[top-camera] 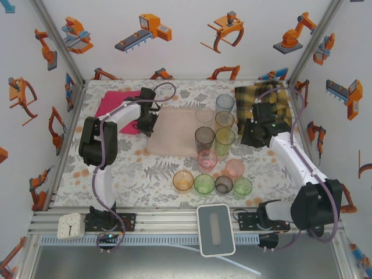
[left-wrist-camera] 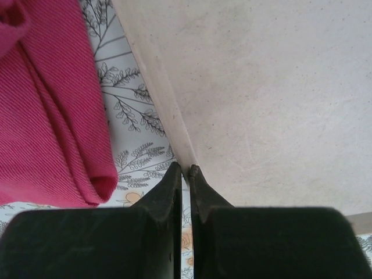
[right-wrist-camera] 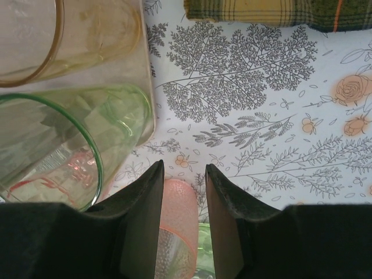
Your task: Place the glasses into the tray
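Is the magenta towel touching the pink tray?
Apart. The left wrist view shows a strip of floral tablecloth between the towel and the tray.

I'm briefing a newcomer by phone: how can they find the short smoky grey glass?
Find the pale pink tray in the middle of the floral table. Between it and the arm bases runs a row of four short glasses; the smoky grey glass is third from the left. It is the row's only dark one, flanked by the left green glass and the right green glass.

towel (top-camera: 111, 103) L of tray (top-camera: 174, 135) | glasses (top-camera: 207, 158) R & front of it | shirt (top-camera: 256, 96) — back R
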`<state>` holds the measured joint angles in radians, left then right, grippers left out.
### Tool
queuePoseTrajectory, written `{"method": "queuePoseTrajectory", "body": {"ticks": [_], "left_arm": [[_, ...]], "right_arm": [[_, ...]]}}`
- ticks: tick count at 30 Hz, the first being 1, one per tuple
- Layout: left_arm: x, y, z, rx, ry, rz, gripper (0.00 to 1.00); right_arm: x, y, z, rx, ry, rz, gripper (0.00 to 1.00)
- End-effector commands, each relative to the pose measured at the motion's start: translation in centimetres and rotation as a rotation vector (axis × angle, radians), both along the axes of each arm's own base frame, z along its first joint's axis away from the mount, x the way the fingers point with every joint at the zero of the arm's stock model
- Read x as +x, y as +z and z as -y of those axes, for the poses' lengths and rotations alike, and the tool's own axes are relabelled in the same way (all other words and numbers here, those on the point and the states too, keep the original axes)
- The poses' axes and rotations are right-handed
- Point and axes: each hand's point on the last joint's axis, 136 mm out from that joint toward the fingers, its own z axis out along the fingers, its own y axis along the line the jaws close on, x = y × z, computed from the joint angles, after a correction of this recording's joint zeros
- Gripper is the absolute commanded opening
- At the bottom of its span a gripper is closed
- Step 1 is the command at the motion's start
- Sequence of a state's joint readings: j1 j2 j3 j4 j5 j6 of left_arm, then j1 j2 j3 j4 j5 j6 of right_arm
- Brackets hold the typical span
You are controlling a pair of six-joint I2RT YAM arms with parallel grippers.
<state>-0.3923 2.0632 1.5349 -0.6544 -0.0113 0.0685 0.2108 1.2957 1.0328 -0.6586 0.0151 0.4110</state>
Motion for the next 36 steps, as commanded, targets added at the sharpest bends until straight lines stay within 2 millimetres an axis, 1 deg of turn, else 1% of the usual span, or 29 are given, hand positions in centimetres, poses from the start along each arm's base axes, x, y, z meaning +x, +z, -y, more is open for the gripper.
{"method": "queuePoseTrajectory", "body": {"ticks": [1, 6, 14, 21, 25, 29, 36], "left_arm": [[-4.4, -1.3, -0.5, 0.052, -0.061, -0.145, 0.0], [-4.6, -1.2, -0.4, 0.055, -0.066, -0.139, 0.0], [-5.3, -1.0, 0.1, 0.06, -0.093, -0.125, 0.0], [-5.0, -1.1, -0.1, 0.081, -0.097, -0.117, 0.0], [-4.5, -1.1, -0.2, 0.102, -0.102, -0.113, 0.07], [-3.6, 0.5, 0.3, 0.093, -0.109, -0.088, 0.18], [-1.9, 5.6, 0.7, 0.074, -0.135, 0.024, 0.36]], "right_arm": [[0.1, 0.4, 0.2, 0.034, -0.023, 0.027, 0.36], [-0.1, 0.8, 0.7, 0.041, -0.038, 0.041, 0.36], [-0.5, 1.1, 1.1, 0.046, -0.046, 0.05, 0.36], [-0.5, 1.4, 1.2, 0.05, -0.05, 0.055, 0.36], [-0.7, 1.5, 1.3, 0.049, -0.052, 0.057, 0.36], [-0.8, 2.1, 1.4, 0.046, -0.052, 0.069, 0.36], [-1.0, 3.4, 1.6, 0.038, -0.051, 0.083, 0.37]]}}
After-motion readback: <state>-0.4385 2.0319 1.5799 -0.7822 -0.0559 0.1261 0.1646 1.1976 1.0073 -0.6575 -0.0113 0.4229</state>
